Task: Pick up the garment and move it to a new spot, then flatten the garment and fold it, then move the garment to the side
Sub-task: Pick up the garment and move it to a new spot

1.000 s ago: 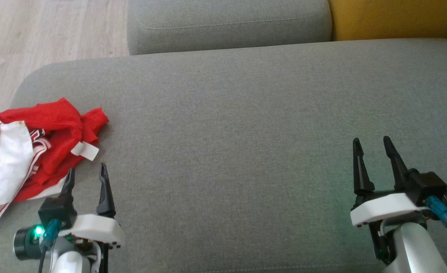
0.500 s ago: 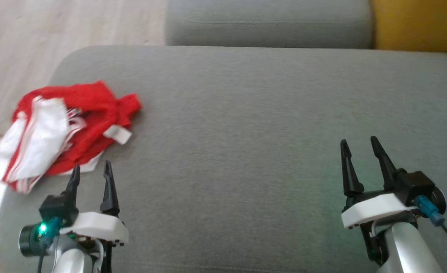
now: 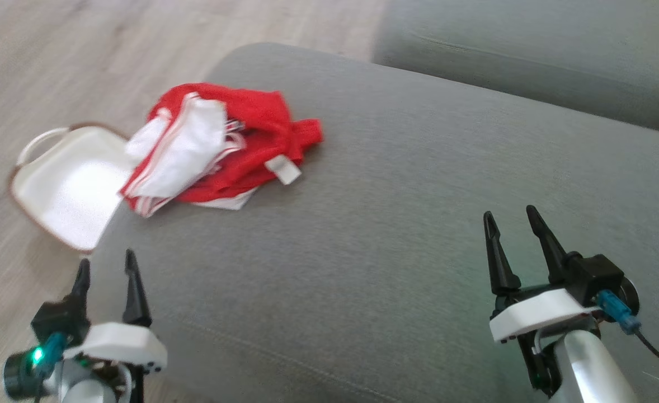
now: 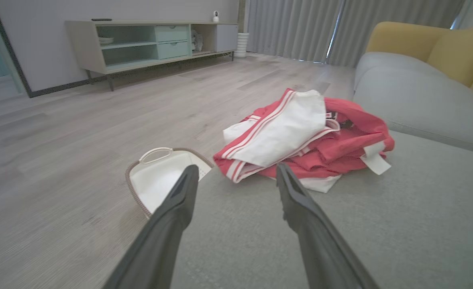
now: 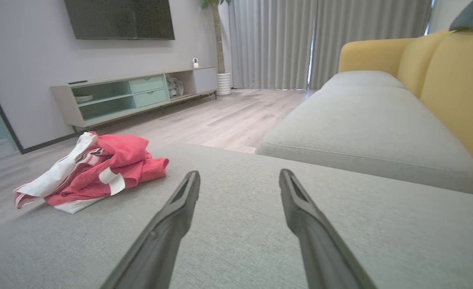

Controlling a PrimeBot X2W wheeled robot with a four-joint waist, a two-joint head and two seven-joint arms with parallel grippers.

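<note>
Grey sofa cushion [image 3: 396, 184] stretches out before you, with a crumpled red-and-white garment [image 3: 223, 143] lying at its far left edge, close above a white basket [image 3: 66, 190] that stands on the wood floor [image 3: 83, 50]. Your left gripper [image 3: 107, 260] hovers at the cushion's near left corner, fingers spread and empty, short of the garment. Your right gripper [image 3: 509, 214] hangs well apart over the cushion's right side, jaws likewise wide and holding nothing.
</note>
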